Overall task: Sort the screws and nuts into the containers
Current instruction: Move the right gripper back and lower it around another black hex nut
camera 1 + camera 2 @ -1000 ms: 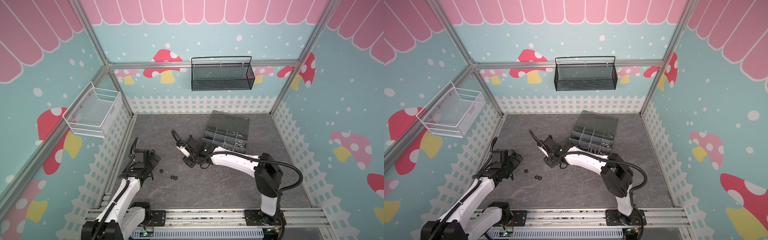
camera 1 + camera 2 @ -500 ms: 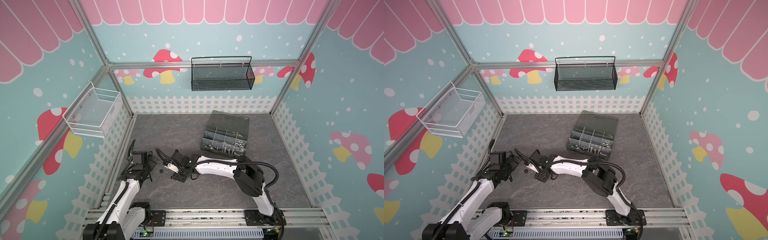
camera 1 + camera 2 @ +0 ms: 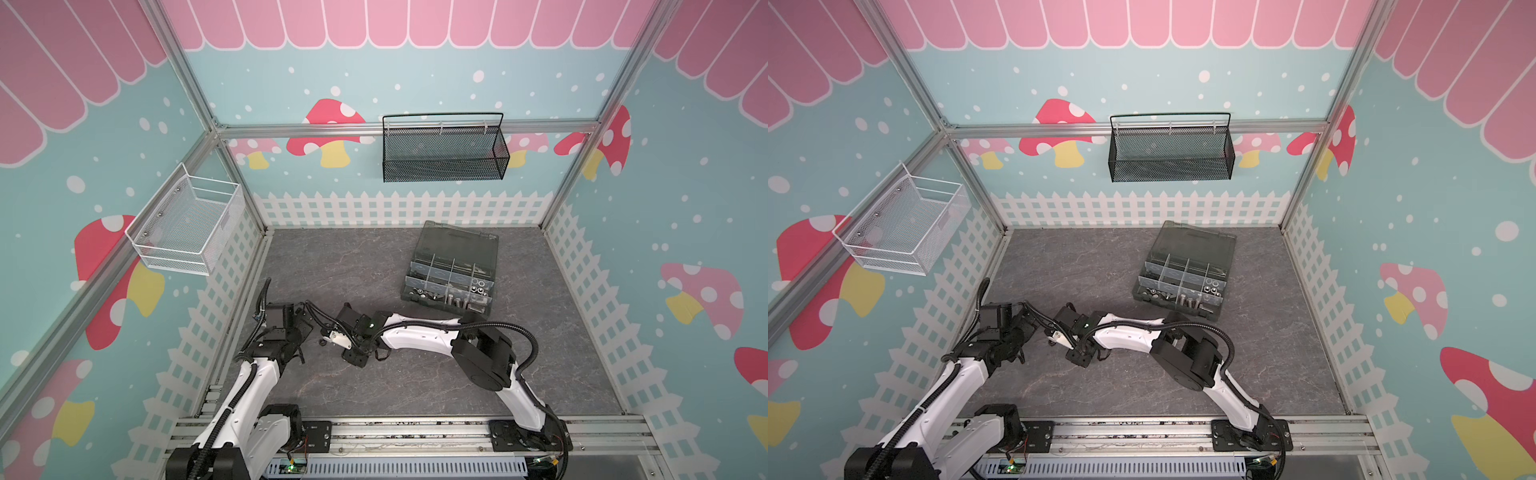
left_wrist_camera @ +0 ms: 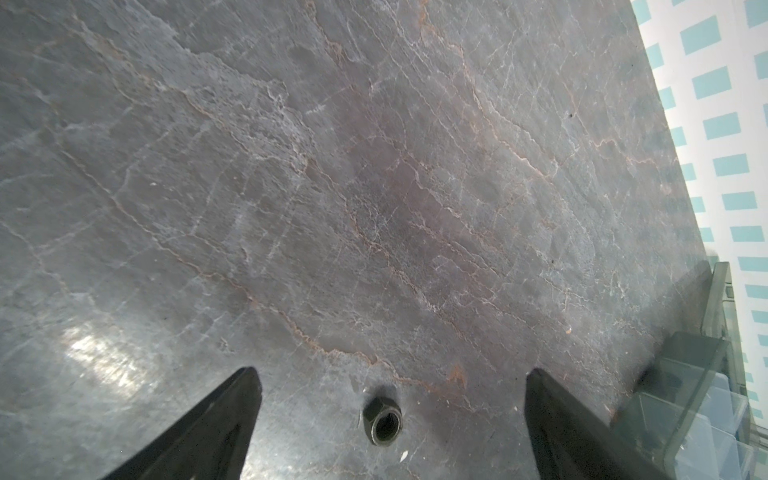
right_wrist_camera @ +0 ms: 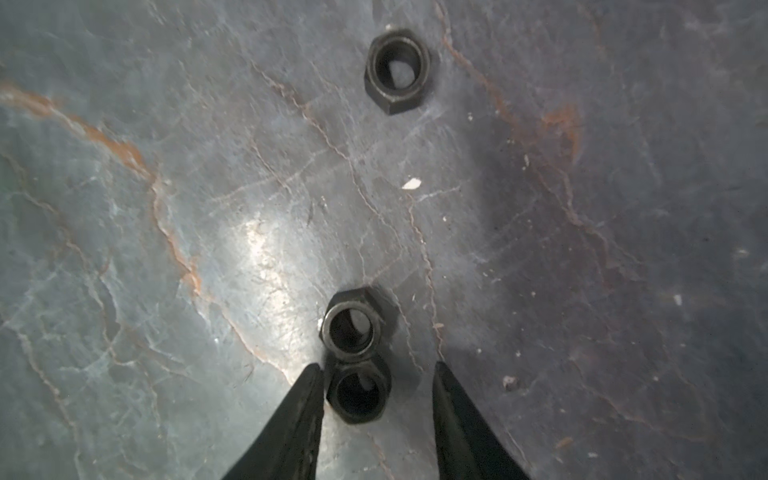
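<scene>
Step in hand, by judgement: pick-up of loose nuts from the floor [image 3: 365,257]; sorting well along, with screws [image 3: 453,298] and more nuts already lying in the front containers [image 3: 441,275] of the organizer box [image 3: 1200,239]; only nuts visible loose.

State of right gripper [image 5: 378,368]: partly open, empty, straddling the near nut [image 5: 359,390]; one finger [image 5: 299,424] touching or almost touching that nut, the other clear of it by a gap; second nut [image 5: 351,328] touching the near nut just beyond the fingertips; third nut [image 5: 397,70] well apart.

State of left gripper [image 4: 392,372]: fully open, empty; single nut [image 4: 382,419] lying between the fingers, touching neither.

Next move, by judgement: centre the right fingers on the near nut; close across its flats; expect the touching neighbour to be nudged or dragged; lift straight up before any travel.

Edges and room: in both top views, left gripper [image 3: 301,326] and right gripper [image 3: 332,337] just beside each other, near the fence wall [image 3: 232,299]; keep one arm parked while the other lifts; route over the bare floor between grippers and box; approach the containers from the front, clear of the open lid [image 3: 461,243]; front rail [image 3: 415,432] well behind both grippers.
</scene>
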`<state>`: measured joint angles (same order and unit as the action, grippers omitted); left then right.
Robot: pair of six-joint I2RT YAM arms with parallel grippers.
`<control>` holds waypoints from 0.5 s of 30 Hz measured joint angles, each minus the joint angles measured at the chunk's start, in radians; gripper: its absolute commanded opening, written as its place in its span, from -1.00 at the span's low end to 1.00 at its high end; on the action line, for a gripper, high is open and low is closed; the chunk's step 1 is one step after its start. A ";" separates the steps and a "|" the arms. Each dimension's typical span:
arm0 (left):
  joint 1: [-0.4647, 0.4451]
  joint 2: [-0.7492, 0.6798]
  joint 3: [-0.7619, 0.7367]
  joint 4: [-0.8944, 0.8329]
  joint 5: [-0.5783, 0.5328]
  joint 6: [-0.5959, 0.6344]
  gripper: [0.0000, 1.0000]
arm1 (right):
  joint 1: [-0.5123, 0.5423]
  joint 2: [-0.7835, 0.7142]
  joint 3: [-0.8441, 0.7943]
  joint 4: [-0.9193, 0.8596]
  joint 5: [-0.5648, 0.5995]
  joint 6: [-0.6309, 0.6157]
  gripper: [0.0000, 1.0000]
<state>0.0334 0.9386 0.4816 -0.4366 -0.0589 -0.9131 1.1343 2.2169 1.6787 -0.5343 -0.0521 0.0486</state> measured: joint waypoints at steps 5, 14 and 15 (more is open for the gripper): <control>0.000 0.000 -0.004 0.000 0.003 0.000 1.00 | 0.000 0.003 0.000 -0.002 -0.008 -0.001 -0.17; 0.003 0.000 -0.008 0.000 0.009 0.000 1.00 | 0.000 0.005 0.000 -0.005 -0.040 -0.002 -0.39; 0.004 0.000 -0.008 0.000 0.011 0.000 1.00 | 0.000 0.005 0.000 -0.004 -0.043 -0.001 -0.43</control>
<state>0.0372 0.9386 0.4736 -0.4366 -0.0483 -0.9127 1.1343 2.2223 1.6787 -0.5385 -0.0952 0.0475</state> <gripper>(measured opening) 0.996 0.309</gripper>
